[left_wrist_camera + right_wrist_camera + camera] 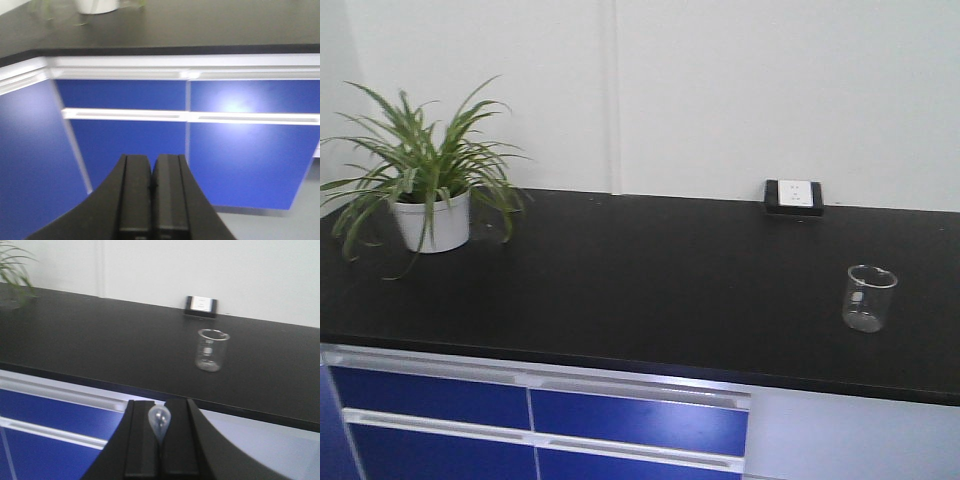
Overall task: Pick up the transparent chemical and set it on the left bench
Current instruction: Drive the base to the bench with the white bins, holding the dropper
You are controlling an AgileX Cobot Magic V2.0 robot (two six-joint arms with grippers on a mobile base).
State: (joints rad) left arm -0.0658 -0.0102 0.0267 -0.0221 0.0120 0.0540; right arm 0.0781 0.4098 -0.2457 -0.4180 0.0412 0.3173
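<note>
Beaker (869, 298), clear cylindrical glass, stands upright on matte black worktop (620, 270), placement apparently done; left gripper (151, 200) jaws sit closed and empty, right gripper (161, 440) jaws pinch small translucent bulb (159, 418).

lab: black bench (620, 270), glass beaker (869, 298), blue drawers (430, 397).

Matte black jaws (two flat slabs apiece) flare into broad curved bases.
</note>
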